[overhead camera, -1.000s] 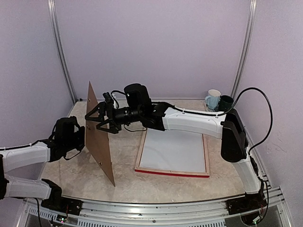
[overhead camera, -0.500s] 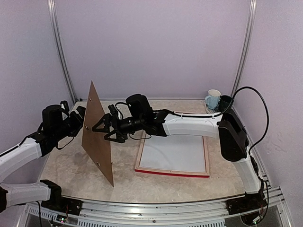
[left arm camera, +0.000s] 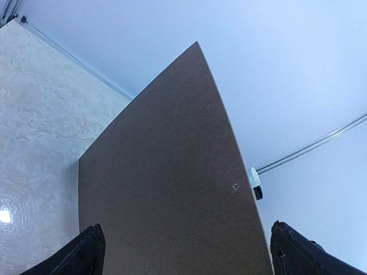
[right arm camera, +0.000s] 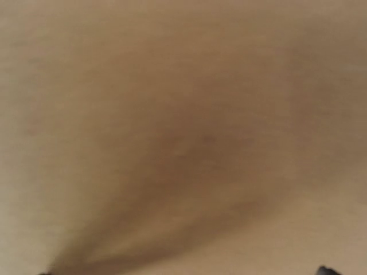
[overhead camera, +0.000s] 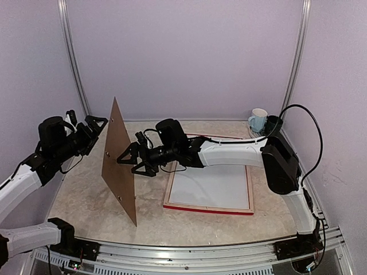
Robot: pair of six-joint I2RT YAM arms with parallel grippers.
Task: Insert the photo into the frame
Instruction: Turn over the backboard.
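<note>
The frame [overhead camera: 207, 209], red-fronted with pale wood sides, lies flat on the table right of centre with a white sheet [overhead camera: 209, 184] inside it. No sunset print shows, so the photo is hidden. A brown backing board [overhead camera: 119, 163] stands on its lower edge, tilted, at centre left. My left gripper [overhead camera: 93, 130] hovers open just left of the board's upper part, with the board [left arm camera: 172, 183] filling the space ahead of its spread fingertips [left arm camera: 86, 255]. My right gripper [overhead camera: 128, 162] is open right against the board's other face [right arm camera: 183, 137], which blurs out the right wrist view.
A white mug [overhead camera: 258, 120] and a dark mug [overhead camera: 274, 124] stand at the back right corner. A thin red strip [overhead camera: 221, 137] shows behind the right arm; I cannot tell what it is. Walls with metal rails close the back and sides.
My left arm has risen and pulled back to the upper left, away from the board's lower part. The right gripper has sunk slightly lower and rightward along the board, which stays on edge.
</note>
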